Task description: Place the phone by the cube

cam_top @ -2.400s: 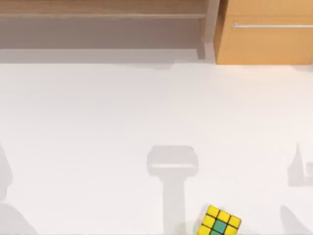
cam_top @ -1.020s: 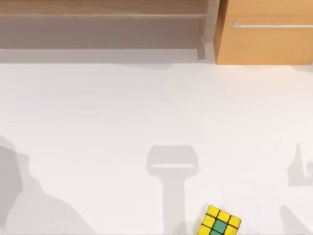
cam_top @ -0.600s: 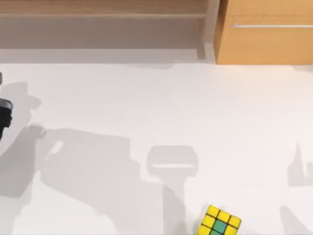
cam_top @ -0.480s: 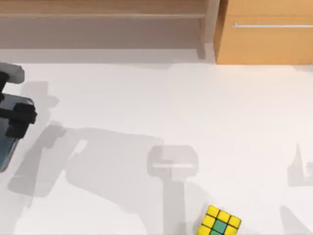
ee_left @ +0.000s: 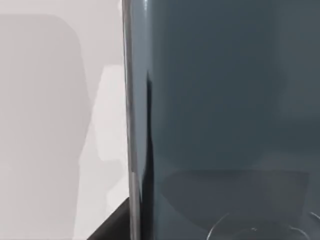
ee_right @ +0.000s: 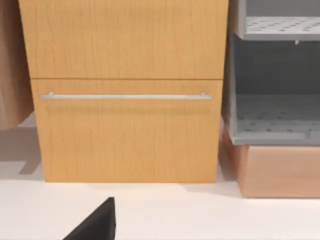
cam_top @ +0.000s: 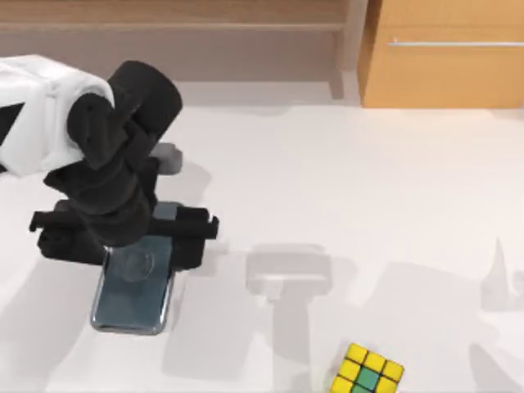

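Note:
The phone [cam_top: 131,296], a glossy dark grey-blue slab with a silvery edge, hangs lengthwise under my left gripper [cam_top: 129,244] at the table's left half. The gripper's black fingers are shut on the phone's upper part, and its shadow falls on the table beneath. In the left wrist view the phone's glass [ee_left: 225,100] is very close, with its silvery edge running down the picture. The cube [cam_top: 368,373], yellow and green with a black grid, sits at the table's front edge, right of centre and well apart from the phone. A black part of my right gripper [ee_right: 97,222] shows in the right wrist view.
A wooden drawer cabinet [cam_top: 442,65] with a metal handle stands at the back right, also seen as the cabinet [ee_right: 125,125] in the right wrist view. A low shelf [cam_top: 164,41] runs along the back left. The white table [cam_top: 368,205] lies bare between phone and cube.
My left arm has swept in from the left edge toward the table's middle, carrying the phone. The cube has not moved.

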Robot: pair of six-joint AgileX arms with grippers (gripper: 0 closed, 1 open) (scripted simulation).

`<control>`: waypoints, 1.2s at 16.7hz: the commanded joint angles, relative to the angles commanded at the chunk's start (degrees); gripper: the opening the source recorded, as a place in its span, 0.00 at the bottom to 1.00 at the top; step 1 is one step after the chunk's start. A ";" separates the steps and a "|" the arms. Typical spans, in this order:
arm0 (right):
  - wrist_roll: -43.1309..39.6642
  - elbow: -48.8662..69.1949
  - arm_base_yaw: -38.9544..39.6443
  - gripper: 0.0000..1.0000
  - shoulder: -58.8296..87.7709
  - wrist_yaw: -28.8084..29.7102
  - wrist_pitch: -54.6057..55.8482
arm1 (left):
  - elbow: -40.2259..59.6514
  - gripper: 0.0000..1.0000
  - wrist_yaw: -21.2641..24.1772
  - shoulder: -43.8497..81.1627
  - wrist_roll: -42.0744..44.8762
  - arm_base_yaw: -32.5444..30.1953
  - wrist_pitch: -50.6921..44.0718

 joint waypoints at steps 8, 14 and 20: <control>0.00 0.00 0.00 1.00 0.00 0.00 0.00 | -1.87 0.00 -0.35 0.15 -26.83 -21.94 -2.72; 0.00 0.00 0.00 1.00 0.00 0.00 0.00 | -2.37 0.00 -0.42 0.23 -32.51 -26.56 -3.30; 0.00 0.00 0.00 1.00 0.00 0.00 0.00 | -2.12 0.00 -0.42 0.16 -32.34 -26.32 -3.18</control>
